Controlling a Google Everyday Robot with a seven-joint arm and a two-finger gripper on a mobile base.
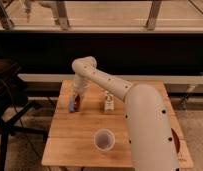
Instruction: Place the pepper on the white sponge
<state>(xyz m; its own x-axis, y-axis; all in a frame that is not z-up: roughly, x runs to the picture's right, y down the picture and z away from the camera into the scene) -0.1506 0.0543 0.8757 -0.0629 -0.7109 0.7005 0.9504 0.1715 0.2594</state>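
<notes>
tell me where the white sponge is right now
In the camera view the white sponge sits at the table's far left part, just left of the pepper and the gripper, well behind the white cup.

From my feed the gripper (76,99) sits low over the table's (80,135) far left, too small to read. Pepper (77,103) and sponge (71,105) blur together beneath it; I can't tell whether they touch. The arm (150,130) runs off the bottom edge.
</notes>
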